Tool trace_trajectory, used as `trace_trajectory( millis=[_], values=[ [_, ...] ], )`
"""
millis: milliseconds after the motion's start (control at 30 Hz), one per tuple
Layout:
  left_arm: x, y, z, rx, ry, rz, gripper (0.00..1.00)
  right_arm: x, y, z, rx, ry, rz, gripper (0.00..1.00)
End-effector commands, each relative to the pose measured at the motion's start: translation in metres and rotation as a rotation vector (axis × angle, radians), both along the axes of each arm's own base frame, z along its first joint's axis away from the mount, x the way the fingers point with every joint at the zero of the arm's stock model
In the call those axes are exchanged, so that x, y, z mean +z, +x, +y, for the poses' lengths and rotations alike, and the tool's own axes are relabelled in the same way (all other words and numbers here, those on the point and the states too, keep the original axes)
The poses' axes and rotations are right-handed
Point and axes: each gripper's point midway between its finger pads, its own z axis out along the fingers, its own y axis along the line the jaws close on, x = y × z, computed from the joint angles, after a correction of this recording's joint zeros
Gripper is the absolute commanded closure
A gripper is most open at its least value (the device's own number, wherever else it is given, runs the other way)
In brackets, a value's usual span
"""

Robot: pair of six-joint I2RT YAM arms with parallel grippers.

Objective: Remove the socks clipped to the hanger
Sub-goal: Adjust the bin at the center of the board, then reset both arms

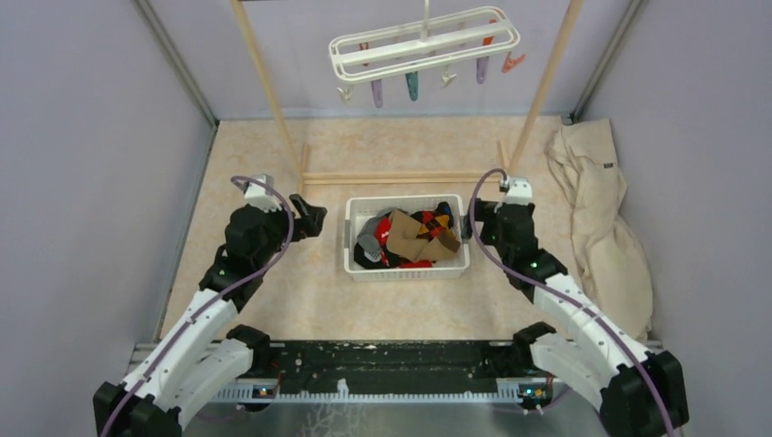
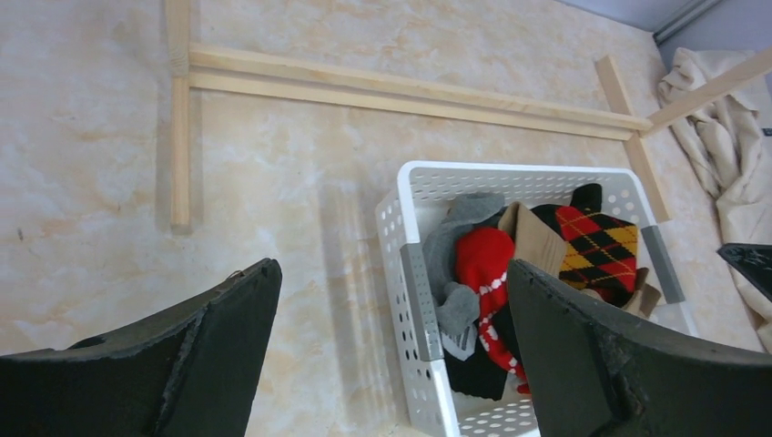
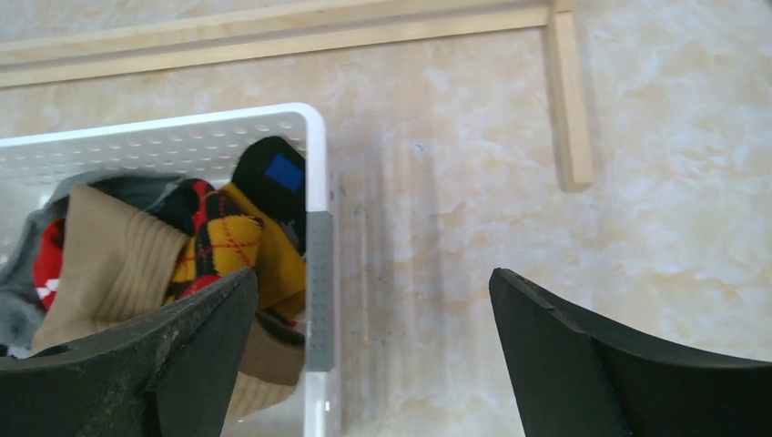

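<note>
Clips on the hanger hang bare above the basket; socks lie piled inside it. My left claw and right claw flank it, both spread wide, empty. Looks not yet started.

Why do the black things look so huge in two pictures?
Left wrist view: the left pincer sits right by the lens, so its fingers fill the bottom corners. Right wrist view: same for the right pincer. Top view: both look small from far away, in soft even light.
</note>
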Motion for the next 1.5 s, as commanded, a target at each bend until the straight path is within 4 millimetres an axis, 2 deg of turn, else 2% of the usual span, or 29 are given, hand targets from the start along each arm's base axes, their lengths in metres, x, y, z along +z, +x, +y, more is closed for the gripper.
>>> trace_trajectory(
  millis=[0,167,300,500,667,700,767,833,1000,1167,1200,1233,1267,1333,1400,1467],
  values=[
    [-0.016,0.008,0.016,0.092,0.038,-0.003,0.01,0.014,0.005,-0.029,-0.119,0.018,-0.138,0.01],
    [-0.042,0.026,0.044,0.243,0.132,-0.042,0.01,0.007,0.001,-0.056,-0.216,0.024,-0.244,0.01],
    [-0.058,0.036,0.055,0.271,0.250,-0.107,0.01,0.002,-0.005,-0.080,-0.316,-0.028,-0.300,0.01],
    [-0.061,0.043,0.077,0.325,0.368,-0.235,0.01,0.001,-0.015,-0.113,-0.454,-0.085,-0.401,0.01],
    [-0.068,0.048,0.092,0.320,0.386,-0.275,0.01,-0.001,-0.030,-0.139,-0.567,-0.141,-0.489,0.01],
    [-0.070,0.049,0.094,0.313,0.383,-0.280,0.01,-0.014,-0.037,-0.145,-0.586,-0.161,-0.481,0.01],
    [-0.080,0.051,0.097,0.301,0.384,-0.269,0.01,-0.019,-0.042,-0.151,-0.610,-0.162,-0.506,0.01],
    [-0.096,0.054,0.097,0.268,0.391,-0.236,0.01,-0.018,-0.043,-0.153,-0.612,-0.160,-0.523,0.01],
    [-0.101,0.065,0.094,0.231,0.410,-0.228,0.01,-0.011,-0.031,-0.148,-0.586,-0.132,-0.566,0.01],
    [-0.101,0.075,0.099,0.236,0.422,-0.220,0.01,-0.004,-0.009,-0.139,-0.534,-0.159,-0.592,0.01],
    [-0.101,0.076,0.101,0.238,0.426,-0.222,0.01,-0.010,-0.005,-0.138,-0.529,-0.182,-0.569,0.01],
    [-0.098,0.076,0.101,0.240,0.429,-0.234,0.01,-0.006,-0.003,-0.139,-0.539,-0.176,-0.588,0.01],
    [-0.097,0.074,0.103,0.245,0.433,-0.245,0.01,-0.015,-0.001,-0.139,-0.536,-0.187,-0.569,0.01],
    [-0.096,0.071,0.105,0.254,0.427,-0.254,0.01,-0.008,0.002,-0.135,-0.500,-0.226,-0.601,0.01],
    [-0.096,0.070,0.106,0.255,0.426,-0.261,0.01,-0.011,0.004,-0.128,-0.455,-0.221,-0.588,0.01],
    [-0.094,0.069,0.106,0.251,0.434,-0.275,0.01,-0.012,0.004,-0.129,-0.453,-0.217,-0.584,0.01]
  ],
)
